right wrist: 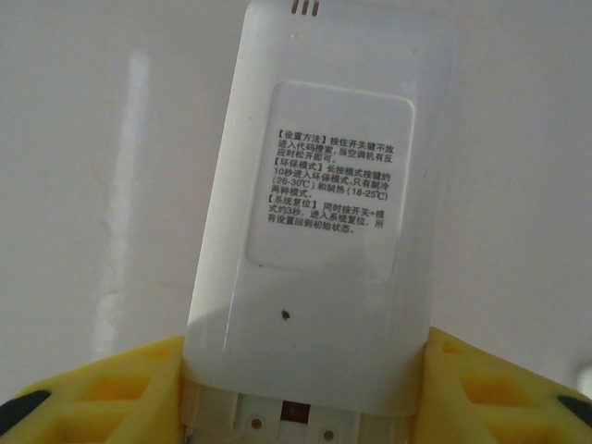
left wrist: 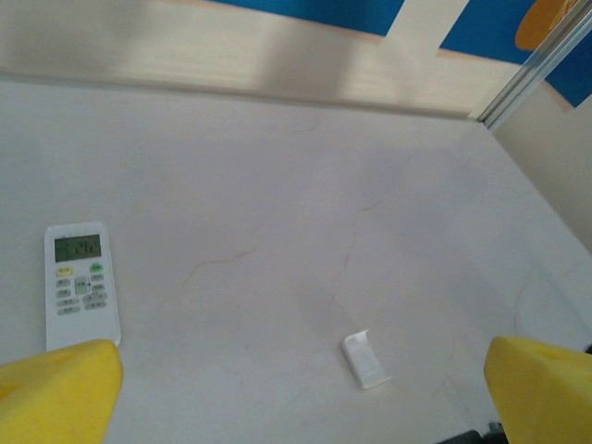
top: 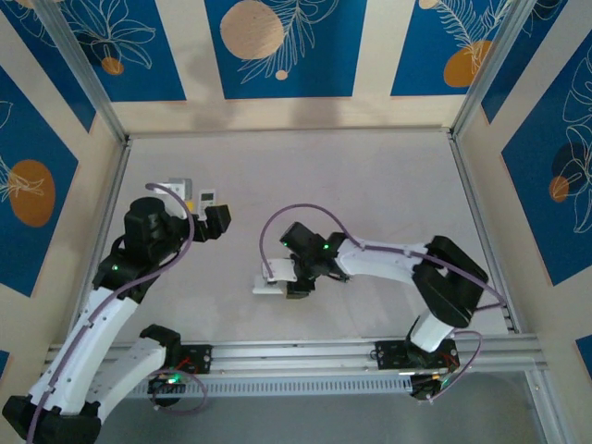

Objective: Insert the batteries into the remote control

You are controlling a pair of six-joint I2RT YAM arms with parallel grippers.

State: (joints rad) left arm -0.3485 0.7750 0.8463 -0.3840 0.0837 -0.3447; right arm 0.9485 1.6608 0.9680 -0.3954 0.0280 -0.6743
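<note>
While back-up between clenched right fingers point(right wrist: 92, 393), white remote point(right wrist: 324, 231) with printed label point(right wrist: 331, 190); left fingers point(left wrist: 55, 388) released.

Left gripper point(left wrist: 301, 402): I see its fingers spread wide.
Right gripper point(right wrist: 305, 393): I have it clamped on the remote point(right wrist: 324, 185).

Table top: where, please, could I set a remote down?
Bare: far right of the table, between back wall and right arm. Crowded: far left around the display remote; centre, where the right gripper grips the face-down remote.
</note>
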